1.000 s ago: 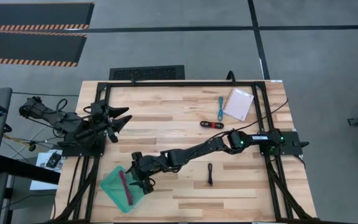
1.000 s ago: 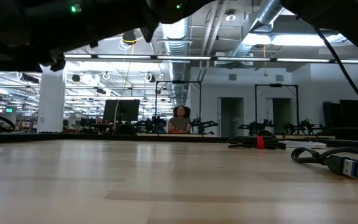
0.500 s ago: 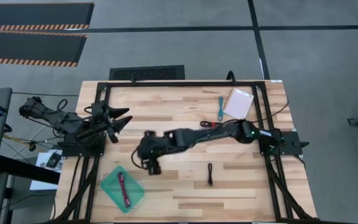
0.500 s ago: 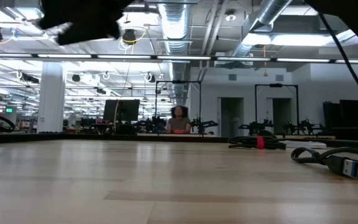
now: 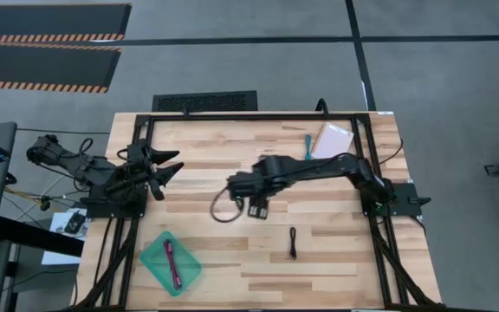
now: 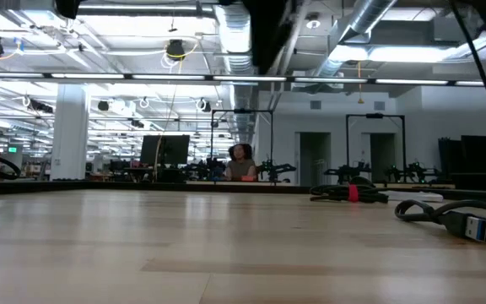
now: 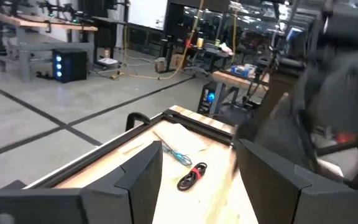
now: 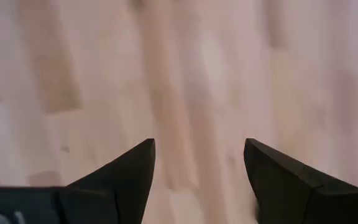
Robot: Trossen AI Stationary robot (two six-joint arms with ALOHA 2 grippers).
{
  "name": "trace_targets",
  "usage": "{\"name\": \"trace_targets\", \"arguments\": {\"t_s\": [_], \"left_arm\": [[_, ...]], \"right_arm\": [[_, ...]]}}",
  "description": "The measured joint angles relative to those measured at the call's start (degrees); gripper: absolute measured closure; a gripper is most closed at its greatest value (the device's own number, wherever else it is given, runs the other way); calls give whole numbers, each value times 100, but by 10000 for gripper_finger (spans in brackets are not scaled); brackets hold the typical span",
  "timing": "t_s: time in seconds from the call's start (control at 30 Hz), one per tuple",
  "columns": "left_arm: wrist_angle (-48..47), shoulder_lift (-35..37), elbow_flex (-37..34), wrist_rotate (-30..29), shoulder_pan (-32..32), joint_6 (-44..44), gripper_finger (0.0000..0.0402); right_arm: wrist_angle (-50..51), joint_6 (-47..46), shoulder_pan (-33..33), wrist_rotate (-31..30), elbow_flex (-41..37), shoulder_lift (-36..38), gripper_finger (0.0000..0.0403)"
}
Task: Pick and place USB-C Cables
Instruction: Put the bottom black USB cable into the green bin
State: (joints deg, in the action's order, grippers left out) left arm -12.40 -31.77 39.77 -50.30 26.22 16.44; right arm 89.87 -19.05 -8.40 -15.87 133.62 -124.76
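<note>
A magenta cable (image 5: pixel 171 263) lies in the green tray (image 5: pixel 156 269) at the near left. A black cable (image 5: pixel 293 243) lies on the wood nearer the middle, and shows too in the low view (image 6: pixel 445 214). The teal cable (image 5: pixel 307 149) lies far right beside a white-pink packet (image 5: pixel 333 141). The black-and-red cable (image 7: pixel 192 176) lies near the teal cable (image 7: pixel 178 154); in the high view my right arm hides it. My right gripper (image 5: pixel 255 208) hangs open above bare wood (image 8: pixel 197 168) at mid-table. My left gripper (image 5: pixel 168 166) waits open at the left.
The black table frame (image 5: pixel 258 115) runs along the far edge and both sides. A black cable loop (image 5: pixel 223 209) hangs by my right wrist. Bare wood lies around mid-table. In the low view a person (image 6: pixel 241 164) sits in the room far behind the table.
My right gripper has risen from the green tray and swung toward the table's middle and right, tipping until it points steeply down. The magenta cable stays lying in the tray.
</note>
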Motion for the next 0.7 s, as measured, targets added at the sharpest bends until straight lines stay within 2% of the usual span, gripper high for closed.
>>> {"name": "trace_targets", "arguments": {"t_s": [0.07,0.23,0.5,0.7], "left_arm": [[-56,94,0,81,1,-71,207],[-589,477,0,188,1,155,207],[-1966,1060,-20,617,0,1296,207],[-1924,989,-506,945,0,1985,207]], "right_arm": [[-5,-403,-153,-411,-169,244,133],[5,-1219,-605,-407,-1071,1040,133],[-88,-3899,-1323,-511,-3453,2670,133],[-400,-6098,-1942,-263,-5437,3560,133]]}}
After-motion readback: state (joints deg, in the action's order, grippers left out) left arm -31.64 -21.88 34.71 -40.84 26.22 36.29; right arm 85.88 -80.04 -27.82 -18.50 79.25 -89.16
